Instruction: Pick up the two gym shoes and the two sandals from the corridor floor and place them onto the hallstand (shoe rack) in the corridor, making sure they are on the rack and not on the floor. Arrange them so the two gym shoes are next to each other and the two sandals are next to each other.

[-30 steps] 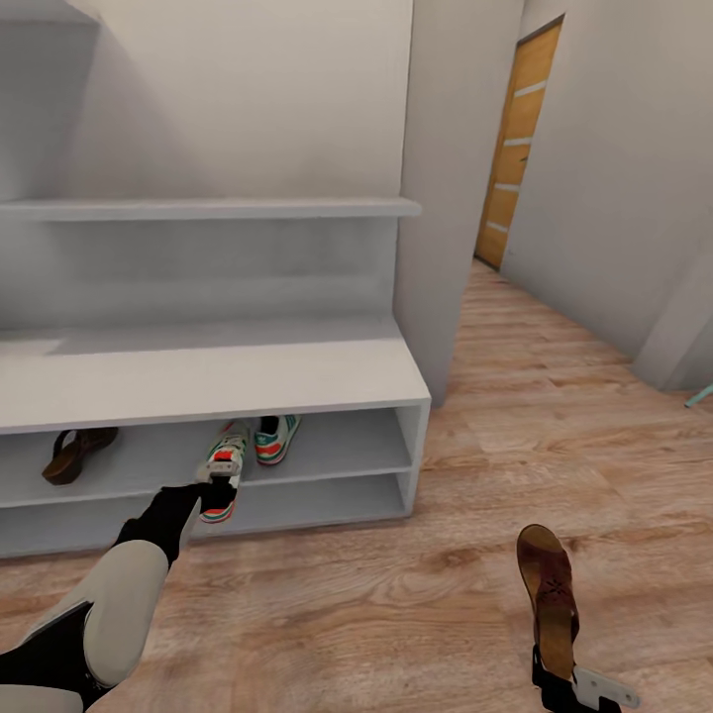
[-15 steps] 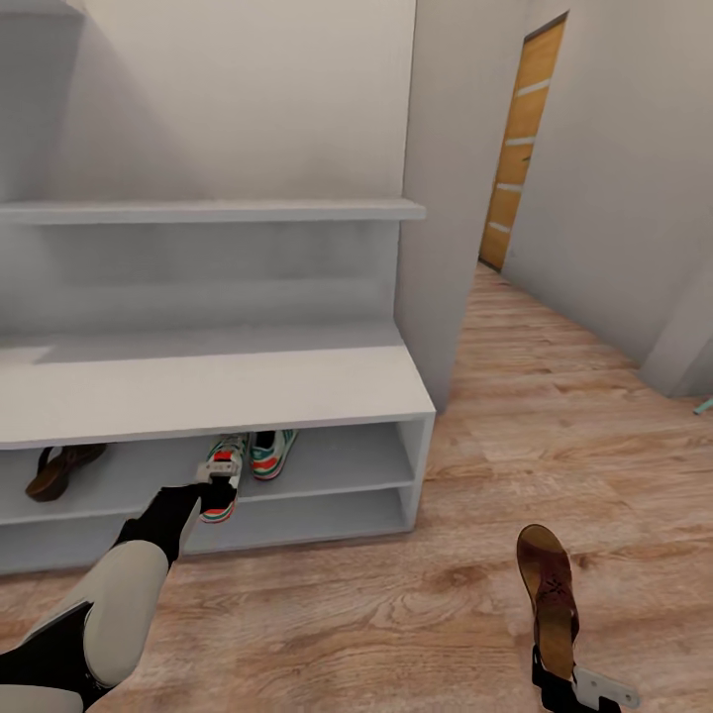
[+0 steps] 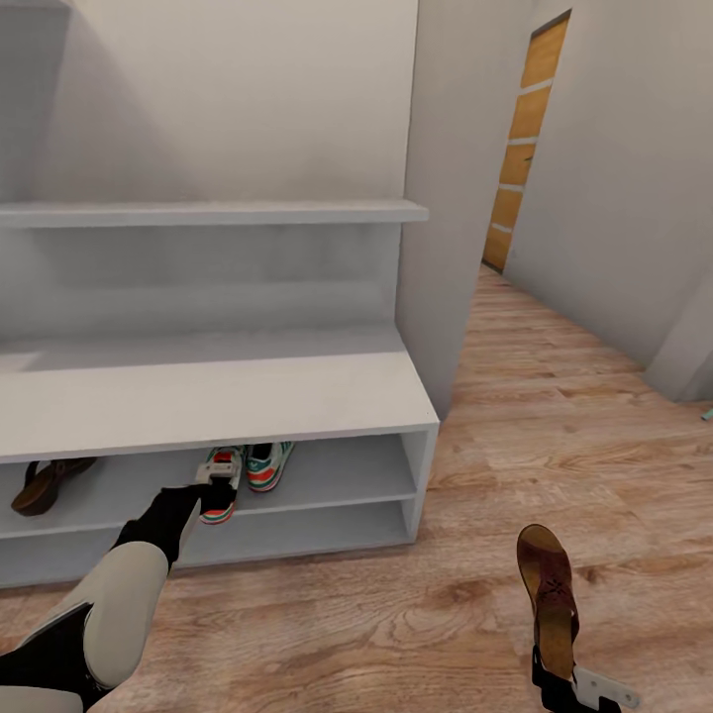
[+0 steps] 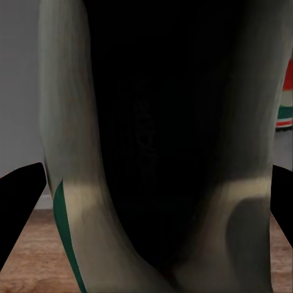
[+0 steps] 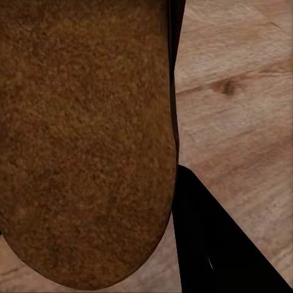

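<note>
Your left tool (image 3: 220, 483) is clamped on the heel of a white low-top gym shoe with green side stripes and a red-orange heel patch (image 3: 219, 492), holding it at the front edge of the upper open shelf of the light grey hallstand (image 3: 297, 391). Whether the shoe's sole rests on the shelf cannot be told. The second white gym shoe with green stripes (image 3: 267, 465) stands on that same shelf, just beside the held one, on its right.

In the left wrist view the held shoe's dark opening and pale collar (image 4: 152, 159) sit between the two black fingers (image 4: 18, 201).

One dark brown open-toe sandal (image 3: 45, 483) lies on the same shelf, well apart to the left. Your right tool (image 3: 569, 683) grips the heel end of the other brown sandal with a flower-shaped cut-out in its broad upper band, toe pointing away from you, above the light brown wood-plank corridor floor (image 3: 396, 614). The right wrist view shows its tan sole (image 5: 85, 140).

No legible writing is visible on any shoe, only faint lettering inside the held gym shoe.
</note>
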Robot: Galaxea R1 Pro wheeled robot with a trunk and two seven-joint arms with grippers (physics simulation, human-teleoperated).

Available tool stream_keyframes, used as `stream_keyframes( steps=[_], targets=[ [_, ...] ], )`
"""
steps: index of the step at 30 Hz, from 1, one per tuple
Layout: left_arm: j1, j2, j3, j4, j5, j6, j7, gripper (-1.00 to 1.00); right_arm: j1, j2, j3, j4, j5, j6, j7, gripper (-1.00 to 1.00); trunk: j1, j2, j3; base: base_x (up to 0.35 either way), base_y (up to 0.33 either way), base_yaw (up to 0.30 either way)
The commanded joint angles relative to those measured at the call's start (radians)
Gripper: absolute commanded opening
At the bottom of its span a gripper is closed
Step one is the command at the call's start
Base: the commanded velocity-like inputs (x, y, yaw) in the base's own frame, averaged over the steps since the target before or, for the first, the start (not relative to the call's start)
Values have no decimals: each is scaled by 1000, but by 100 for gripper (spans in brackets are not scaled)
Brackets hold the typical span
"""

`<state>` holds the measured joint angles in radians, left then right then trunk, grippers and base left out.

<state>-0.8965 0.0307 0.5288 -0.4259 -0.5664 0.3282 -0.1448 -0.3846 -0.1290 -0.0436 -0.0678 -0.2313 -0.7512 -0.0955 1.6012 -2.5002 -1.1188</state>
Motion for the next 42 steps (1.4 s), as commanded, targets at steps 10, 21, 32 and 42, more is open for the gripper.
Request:
stream_keyframes(
  steps=[10, 21, 32, 42],
  targets=[
    [0, -2, 5, -2, -12, 3, -10, -100, 0, 0, -6, 0, 0, -2, -1, -100, 0, 0, -1, 4, 0, 0],
    [0, 0, 8, -2, -12, 3, -9, -100, 0, 0, -10, 0, 0, -2, -1, -100, 2, -2, -26, 0, 0, 0],
    [8, 0, 6, -1, -12, 1, -10, -100, 0, 0, -10, 0, 0, -2, -1, -100, 2, -2, -26, 2, 0, 0],
    [10, 0, 9, -1, -12, -4, -11, -100, 0, 0, -9, 0, 0, -2, -1, -100, 2, -2, -26, 45, 0, 0]
  ],
)
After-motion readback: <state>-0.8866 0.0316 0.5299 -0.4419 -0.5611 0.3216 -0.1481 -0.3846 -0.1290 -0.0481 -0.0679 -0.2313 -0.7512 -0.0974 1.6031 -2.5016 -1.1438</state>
